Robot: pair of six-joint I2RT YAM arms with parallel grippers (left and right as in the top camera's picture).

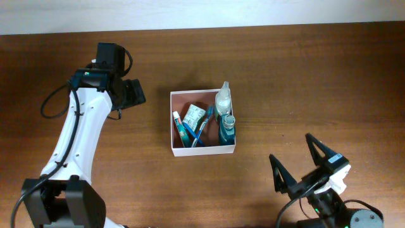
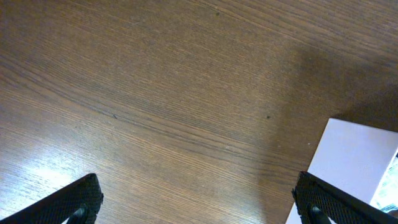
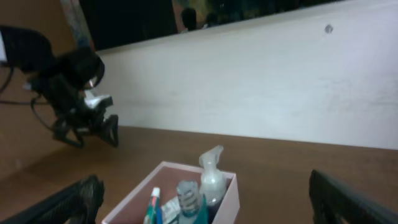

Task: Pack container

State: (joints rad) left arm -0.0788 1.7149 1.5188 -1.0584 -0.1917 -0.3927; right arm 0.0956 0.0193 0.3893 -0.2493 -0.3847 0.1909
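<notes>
While left pincer [image 2: 196, 193] and right pincer [image 1: 291, 147] gape empty | wood-grain table [image 1: 316, 76] | white wall [image 3: 280, 93]

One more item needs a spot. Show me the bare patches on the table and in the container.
Bare table: the whole stretch right of the container, beyond the right gripper; and the strip between the left gripper and the container's left wall. Inside, only the far-left floor corner is bare; bottles crowd its right side.
</notes>
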